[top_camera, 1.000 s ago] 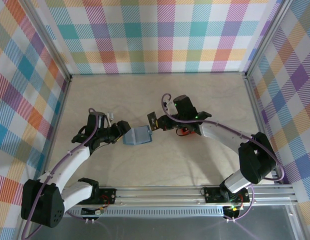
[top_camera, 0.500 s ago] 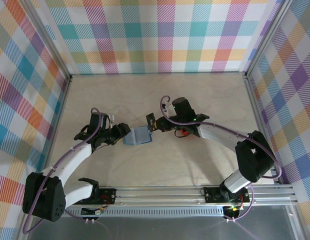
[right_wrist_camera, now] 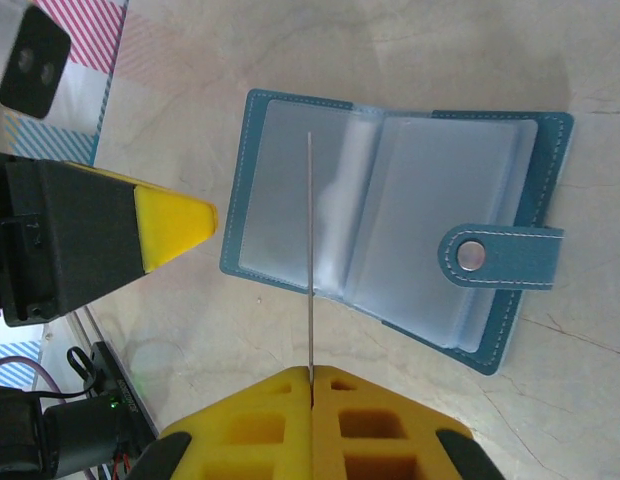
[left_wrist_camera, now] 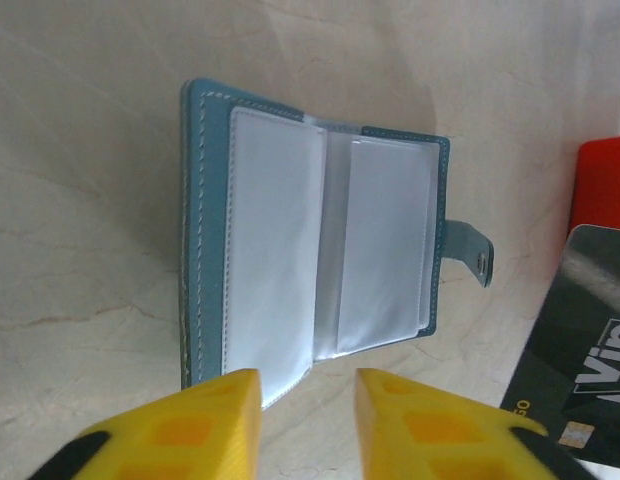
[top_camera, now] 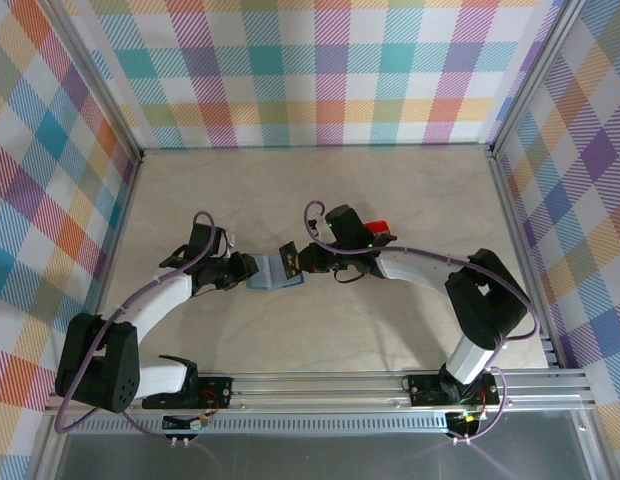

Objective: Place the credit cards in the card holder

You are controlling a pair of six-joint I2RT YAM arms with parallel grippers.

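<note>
Desk (top_camera: pixel 320 190), pale and faintly veined, spreads across the overhead view, closed in on three sides by plaid walls (top_camera: pixel 310 70). Both arms reach in from the bottom edge and meet near the middle of the frame.

The card holder (top_camera: pixel 270 273), a blue-teal folding case, lies open and flat on the desk between the two hands, just left of the frame's centre. In the left wrist view the card holder (left_wrist_camera: pixel 310 240) fills the centre, its pale clear pockets facing up and the spine running top to bottom.

The left hand (left_wrist_camera: pixel 308 385) sits at the bottom of that view. Its yellow fingers stand apart with a moderate gap and nothing between them, just below the holder's lower edge. In the right wrist view one of its fingertips (right_wrist_camera: pixel 175 225) points at the holder's left edge, close to it but apart.

The right hand (right_wrist_camera: pixel 312 375) is closed on a credit card (right_wrist_camera: pixel 310 250). The card is seen edge-on as a thin line reaching up over the holder's left pocket; whether it touches the plastic I cannot tell. In the left wrist view its dark face fills the lower right corner.

A red tray (top_camera: pixel 378 226) rests on the desk right of centre, beyond the right arm.

The clasp tab (right_wrist_camera: pixel 500 257), with its metal snap, juts from the holder's right flap.
</note>
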